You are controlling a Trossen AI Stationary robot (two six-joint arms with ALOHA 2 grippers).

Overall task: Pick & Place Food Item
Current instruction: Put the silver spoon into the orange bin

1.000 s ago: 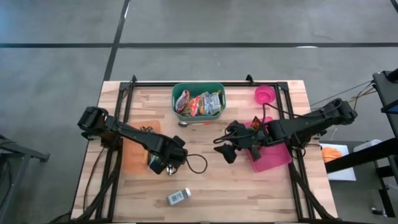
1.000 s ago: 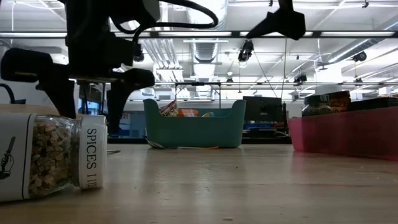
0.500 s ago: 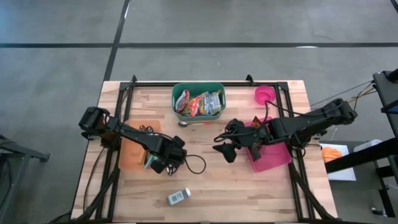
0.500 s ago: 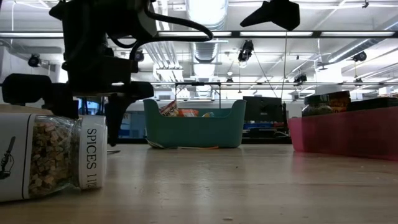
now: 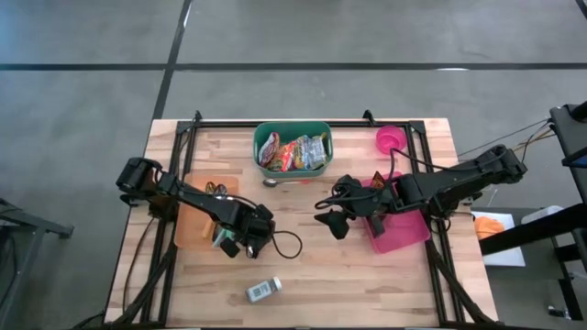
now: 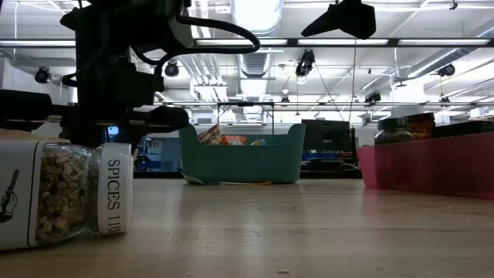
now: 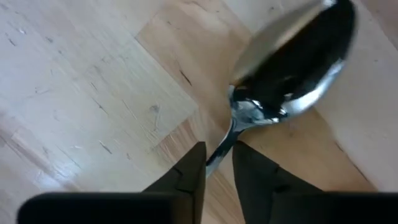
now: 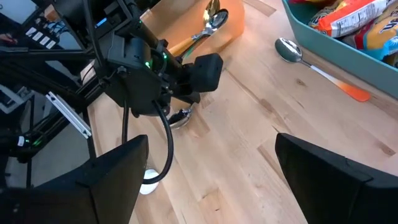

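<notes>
A metal spoon (image 7: 287, 74) lies on the wooden table beside an orange board (image 5: 194, 227); its bowl also shows in the right wrist view (image 8: 180, 117). My left gripper (image 5: 235, 240) points straight down over it and is shut on its handle. My right gripper (image 5: 334, 220) hangs open above the table's middle, to the left of a pink tray (image 5: 404, 231), with nothing between its fingers. A green bin (image 5: 293, 128) at the far edge holds several snack packets (image 5: 295, 152). A spice jar (image 5: 263, 290) lies on its side near the front edge. My left gripper pinches the spoon's thin handle (image 7: 219, 153) just behind the bowl, between its two fingers (image 7: 194, 171). The fingers come from above, pointing down, and stand across the handle. The spoon lies about level at table height; whether it has left the wood, I cannot tell.
Two more spoons (image 8: 211, 20) lie on the orange board. A spoon with an orange handle (image 8: 314, 65) lies in front of the green bin. A pink cup (image 5: 390, 139) stands at the far right. Bare wood stretches between the two grippers.
My left gripper has sunk toward the table and shifted slightly toward the orange board. Its fingers have drawn together around the spoon's handle. My right arm has risen slightly.
</notes>
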